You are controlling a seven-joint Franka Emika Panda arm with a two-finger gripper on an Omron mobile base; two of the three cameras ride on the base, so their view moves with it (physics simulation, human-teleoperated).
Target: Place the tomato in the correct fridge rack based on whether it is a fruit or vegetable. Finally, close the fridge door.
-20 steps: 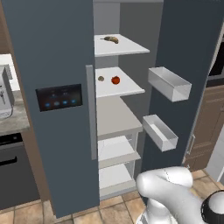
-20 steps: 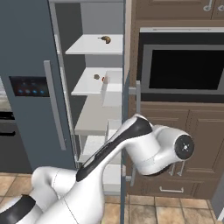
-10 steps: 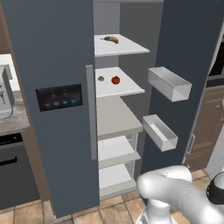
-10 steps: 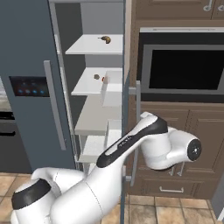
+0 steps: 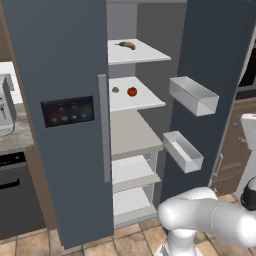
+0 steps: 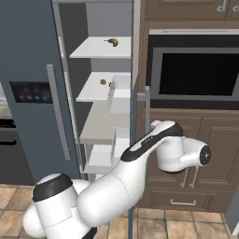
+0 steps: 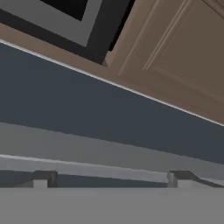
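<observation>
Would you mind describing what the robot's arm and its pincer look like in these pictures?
The arm is made of smooth, glossy white rounded segments, with dark grey to black bands and round caps at the joints. No cables show on it, only small markings. The pincer has two small, blocky dark grey finger tips.

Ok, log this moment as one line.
tomato: on second shelf | fridge door: open | gripper: open, empty, facing door's outer side near handle
</observation>
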